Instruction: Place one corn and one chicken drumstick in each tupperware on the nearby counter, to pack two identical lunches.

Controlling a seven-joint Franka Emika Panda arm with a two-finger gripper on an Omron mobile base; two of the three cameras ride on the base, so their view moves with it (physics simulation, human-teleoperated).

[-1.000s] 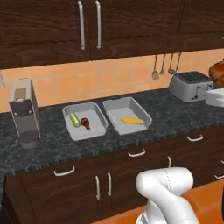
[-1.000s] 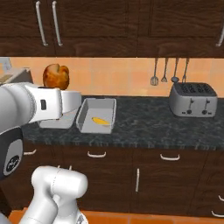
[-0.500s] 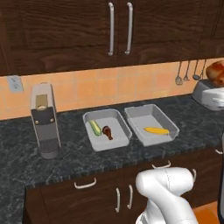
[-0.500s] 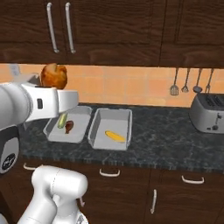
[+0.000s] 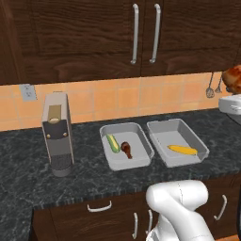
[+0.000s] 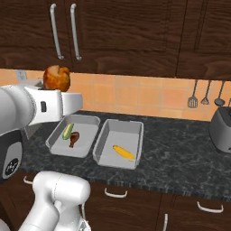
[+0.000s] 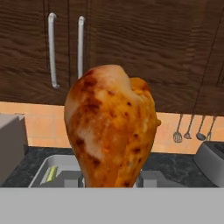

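A chicken drumstick [image 7: 113, 127] is seen closest of all in the hand view, its rounded, mottled orange-brown meaty end up and its narrow end down between the gripper [image 7: 110, 180], whose jaws are part-closed on it. In the right base view the same held drumstick [image 6: 57, 78] is carried on top of the white hand, above and to the left of the left tupperware [image 6: 88, 121]; in the left base view it is seen at the right edge of the picture [image 5: 233, 78], well to the right of that tray. The left tupperware [image 5: 139, 164] lies on the speckled counter [image 5: 28, 174], and two things are laid in it: a pale corn cob with green husk [image 5: 113, 143] on its left side and a small brown drumstick [image 5: 127, 150] just beside the cob, on its right. From the right base view the husked cob [image 6: 68, 131] and the small drumstick [image 6: 73, 139] are seen in the same order. A second tupperware [image 5: 160, 131] is set just to the right of the left one, nearly touching it, and a plain yellow corn cob [image 5: 183, 150] lies alone in it, towards its near right corner. A grey coffee machine [image 5: 57, 133] stands on the counter to the left of the left tupperware. A toaster [image 6: 222, 129] stands far to the right of it. Behind the trays, utensils [image 6: 205, 94] hang on the orange tiled wall, and dark wooden wall cabinets [image 5: 94, 33] with silver handles are mounted above.
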